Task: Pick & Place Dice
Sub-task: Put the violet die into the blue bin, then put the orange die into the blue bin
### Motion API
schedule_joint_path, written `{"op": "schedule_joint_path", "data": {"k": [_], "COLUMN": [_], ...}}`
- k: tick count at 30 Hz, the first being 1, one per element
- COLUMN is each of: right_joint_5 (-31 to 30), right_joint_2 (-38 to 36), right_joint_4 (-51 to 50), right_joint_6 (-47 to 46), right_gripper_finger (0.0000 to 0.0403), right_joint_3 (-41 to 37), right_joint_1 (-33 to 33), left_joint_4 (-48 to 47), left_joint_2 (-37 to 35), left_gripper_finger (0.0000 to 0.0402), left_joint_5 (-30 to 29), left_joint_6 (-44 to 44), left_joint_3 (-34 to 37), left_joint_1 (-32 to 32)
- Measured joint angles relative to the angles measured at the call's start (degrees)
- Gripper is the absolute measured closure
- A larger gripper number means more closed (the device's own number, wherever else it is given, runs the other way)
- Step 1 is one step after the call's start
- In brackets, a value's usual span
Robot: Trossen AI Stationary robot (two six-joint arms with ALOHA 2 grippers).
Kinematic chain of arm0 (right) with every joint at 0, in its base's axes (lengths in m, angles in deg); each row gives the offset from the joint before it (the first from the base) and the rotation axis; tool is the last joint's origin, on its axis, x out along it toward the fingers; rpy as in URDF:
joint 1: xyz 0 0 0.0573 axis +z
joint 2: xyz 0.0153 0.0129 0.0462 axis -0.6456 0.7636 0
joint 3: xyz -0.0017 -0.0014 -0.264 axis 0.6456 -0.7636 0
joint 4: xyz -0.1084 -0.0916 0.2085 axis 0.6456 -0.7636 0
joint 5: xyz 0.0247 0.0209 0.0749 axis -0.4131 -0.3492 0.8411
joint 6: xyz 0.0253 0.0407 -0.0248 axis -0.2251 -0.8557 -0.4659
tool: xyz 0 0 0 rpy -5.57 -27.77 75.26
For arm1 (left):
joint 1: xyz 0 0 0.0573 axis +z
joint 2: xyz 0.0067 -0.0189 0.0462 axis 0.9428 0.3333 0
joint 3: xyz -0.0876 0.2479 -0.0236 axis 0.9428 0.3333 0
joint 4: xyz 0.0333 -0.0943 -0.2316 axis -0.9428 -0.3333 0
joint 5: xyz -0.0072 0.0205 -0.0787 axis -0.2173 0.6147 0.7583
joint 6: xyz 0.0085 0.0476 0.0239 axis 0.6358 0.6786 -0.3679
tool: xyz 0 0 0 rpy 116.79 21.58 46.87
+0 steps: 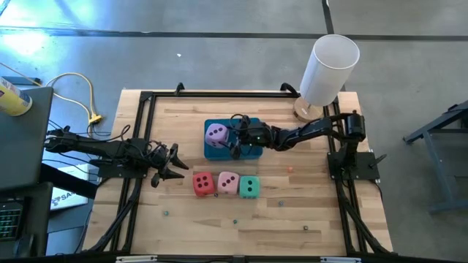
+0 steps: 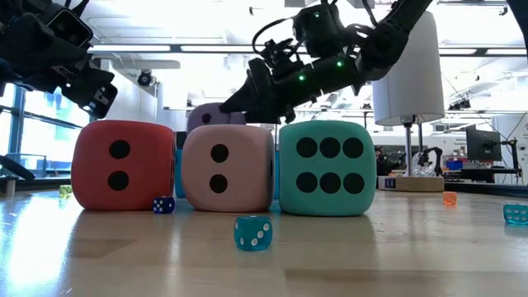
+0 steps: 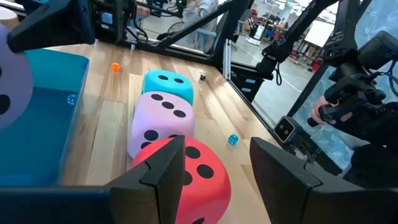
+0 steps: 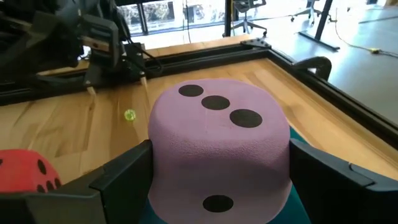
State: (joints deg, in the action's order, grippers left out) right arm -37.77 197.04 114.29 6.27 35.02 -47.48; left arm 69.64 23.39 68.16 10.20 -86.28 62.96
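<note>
The purple die (image 1: 216, 134) is in my right gripper (image 1: 232, 140), which reaches in from the table's right and is shut on it over the blue tray (image 1: 252, 151). In the low view the purple die (image 2: 213, 115) stands higher than the row in front of it. That row on the table holds the red die (image 1: 203, 183), the pink die (image 1: 228, 183) and the teal die (image 1: 249, 187). My left gripper (image 1: 172, 162) hovers open just left of the red die (image 3: 205, 168), touching nothing. My right gripper pinches the purple die between its two fingers, one finger (image 4: 124, 171) on each of two opposite side faces (image 4: 163, 155). The fingers come level from the table's right. The die sits upright with three dots on top, lifted above the tray (image 4: 297, 208).
A white cylinder (image 1: 329, 69) on a wooden base stands at the far right corner. Tiny beads and small dice (image 2: 252, 232) lie scattered on the wood. Black frame rails (image 1: 146, 109) edge the table. A person's hands (image 3: 339, 109) hold a controller beyond the table.
</note>
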Motion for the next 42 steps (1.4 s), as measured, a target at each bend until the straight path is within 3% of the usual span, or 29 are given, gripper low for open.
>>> {"op": "schedule_joint_path", "data": {"k": [28, 36, 42], "right_joint_5": [-0.3, -5.19, -5.87], "right_joint_2": [-0.02, -0.02, -0.02], "right_joint_4": [2.03, 1.81, 1.8], "right_joint_6": [2.01, 2.02, 1.77], "right_gripper_finger": [0.0074, 0.0012, 0.0013], "right_joint_3": [0.0, 0.0, 0.0], "right_joint_1": [0.13, 0.14, 0.13], "left_joint_4": [-0.06, -0.04, -0.04], "left_joint_2": [-0.01, -0.01, -0.01], "left_gripper_finger": [0.0226, 0.0226, 0.0226], "left_joint_5": [-0.07, -0.07, -0.08], "left_joint_6": [0.06, 0.21, 0.19], "left_joint_3": [0.01, 0.0, 0.0], "left_joint_1": [-0.02, -0.02, -0.02]}}
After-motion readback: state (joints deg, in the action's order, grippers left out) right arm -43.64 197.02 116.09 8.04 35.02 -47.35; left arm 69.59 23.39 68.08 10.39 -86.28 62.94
